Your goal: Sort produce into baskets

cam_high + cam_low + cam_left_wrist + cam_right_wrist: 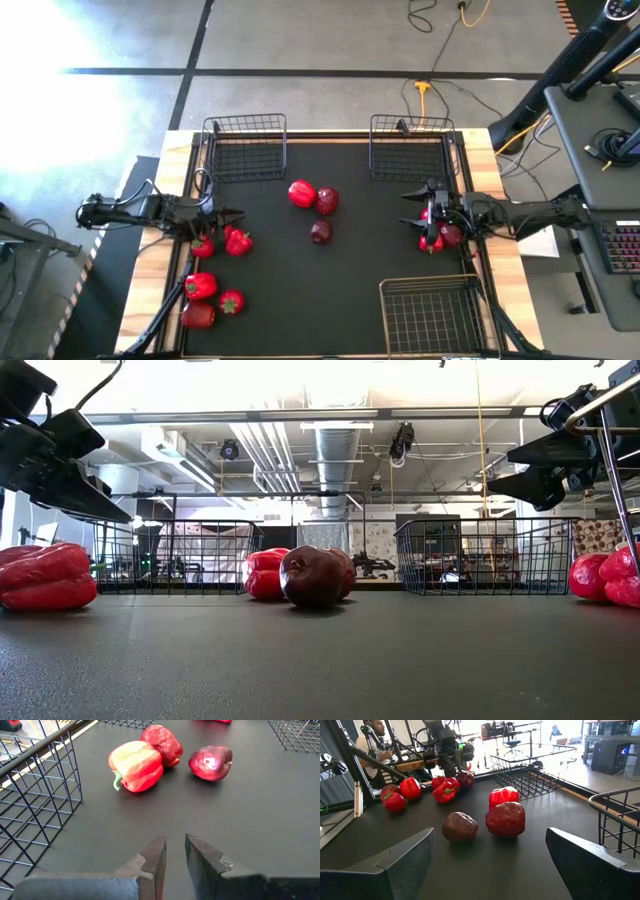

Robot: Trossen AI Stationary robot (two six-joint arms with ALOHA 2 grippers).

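Note:
A glossy red pepper [302, 193] and two dark maroon fruits [327, 200] [320, 232] rest on the black mat mid-table; they also show in the left wrist view [136, 766] and the right wrist view [506, 819]. Several red pieces lie at the left [200, 286], and a few more lie under the right arm [437, 237]. My left gripper [235, 214] [175, 855] hovers at the left with its fingers nearly together, empty. My right gripper [412, 208] [490, 865] hovers at the right, wide open and empty. Both point toward the middle.
Three wire baskets stand on the mat: far left [245, 122], far right [410, 120] and near right [430, 285]. Bare mat lies between the middle fruits and the near edge. A person shows beyond the table in the right wrist view [377, 730].

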